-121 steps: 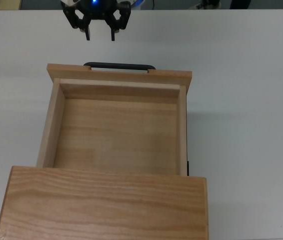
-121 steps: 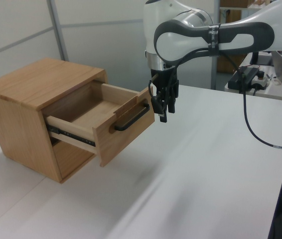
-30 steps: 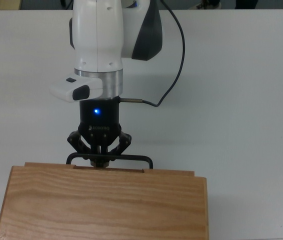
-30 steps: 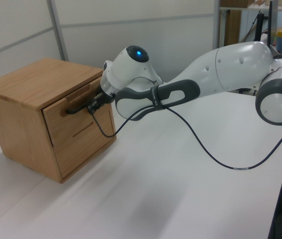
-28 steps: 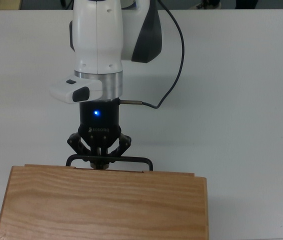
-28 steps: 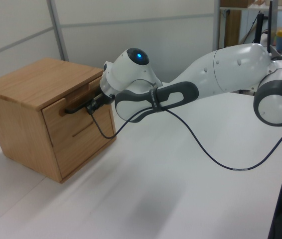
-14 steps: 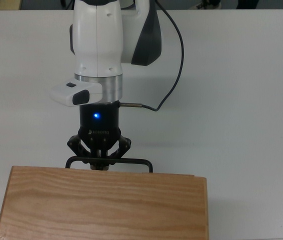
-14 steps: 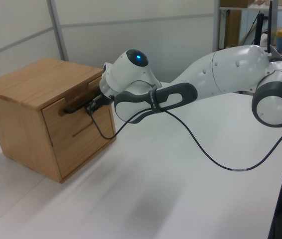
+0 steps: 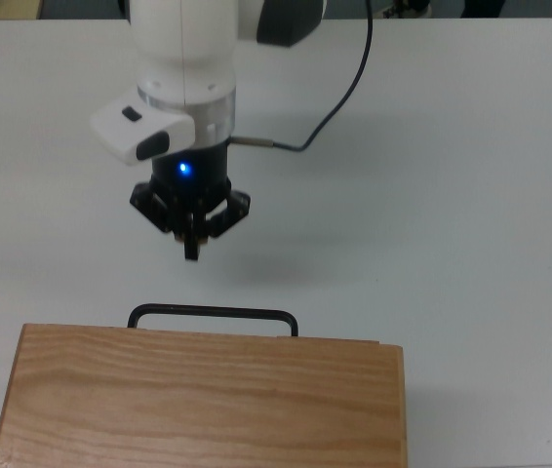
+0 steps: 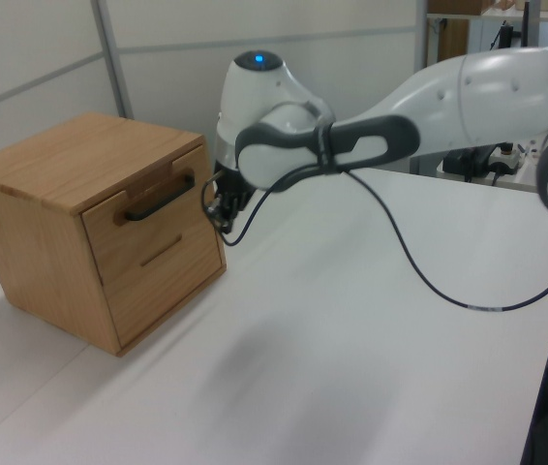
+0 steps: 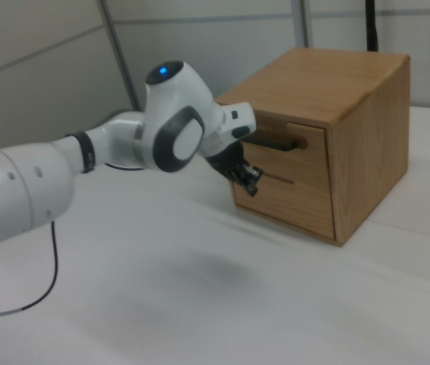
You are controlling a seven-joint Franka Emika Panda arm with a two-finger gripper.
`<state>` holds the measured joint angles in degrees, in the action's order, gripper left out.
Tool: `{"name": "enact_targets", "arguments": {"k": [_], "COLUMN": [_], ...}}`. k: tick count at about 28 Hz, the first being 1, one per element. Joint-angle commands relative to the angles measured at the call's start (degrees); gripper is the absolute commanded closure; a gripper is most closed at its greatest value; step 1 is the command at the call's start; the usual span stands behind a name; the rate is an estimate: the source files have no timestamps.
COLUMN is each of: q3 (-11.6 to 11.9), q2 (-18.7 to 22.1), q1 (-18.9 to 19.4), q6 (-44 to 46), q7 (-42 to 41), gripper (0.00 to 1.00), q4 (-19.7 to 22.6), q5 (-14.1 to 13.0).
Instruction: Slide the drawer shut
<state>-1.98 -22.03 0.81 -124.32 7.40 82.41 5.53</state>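
Drawer (image 10: 158, 242) fully seated in cabinet (image 10: 66, 165), front panel flush with cabinet face. Black bar handle (image 9: 213, 316) protruding from cabinet's front edge in top view. Gripper (image 9: 191, 246) clear of handle, suspended above white table (image 9: 471, 195), holding nothing. Fingers (image 9: 191, 239) pressed together, pointing toward handle. Black cable (image 9: 339, 93) trailing from wrist.

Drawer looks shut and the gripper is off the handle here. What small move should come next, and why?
Probably just a short retreat up and away. The drawer front sits flush with the cabinet, and the gripper hangs clear of the handle, touching nothing, so no further push seems needed.
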Motion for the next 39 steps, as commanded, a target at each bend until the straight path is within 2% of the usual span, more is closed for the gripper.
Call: {"name": "enact_targets", "arguments": {"k": [1, 6, 12, 17, 20, 22, 23, 24, 27, 28, 29, 36, 39], "q3": [0.39, 0.31, 0.04, 0.04, 0.04, 0.04, 0.04, 0.04, -0.04, 0.04, -0.04, -0.13, -0.13], "q2": [6.73, 11.03, 18.06, 21.40, 22.20, 22.55, 22.90, 23.08, 23.43, 23.43, 23.52, 23.52, 23.70], "q1": [0.43, 0.34, 0.25, 0.16, 0.07, -0.01, -0.01, -0.01, -0.01, -0.01, 0.07, 0.07, 0.07], "q6": [9.96, 17.34, 18.49, 21.91, 24.90, 26.40, 27.54, 28.16, 29.57, 29.92, 30.10, 30.10, 30.19], "q7": [1.39, 1.13, 0.69, 0.60, -0.63, -2.03, -3.26, -3.79, -5.20, -5.46, -5.55, -5.29, -5.20], "gripper": [1.00, 1.00, 1.00, 1.00, 0.93, 0.75, 0.45, 0.32, 0.27, 0.19, 0.00, 0.00, 0.00], "q4": [4.07, 5.12, 11.61, 13.83, 13.74, 13.74, 13.74, 13.74, 13.74, 13.74, 13.74, 13.39, 13.47], "q5": [1.24, 1.24, 0.80, 0.54, 0.36, 0.19, -0.07, -0.08, -0.08, -0.08, -0.16, -0.16, -0.95]}}
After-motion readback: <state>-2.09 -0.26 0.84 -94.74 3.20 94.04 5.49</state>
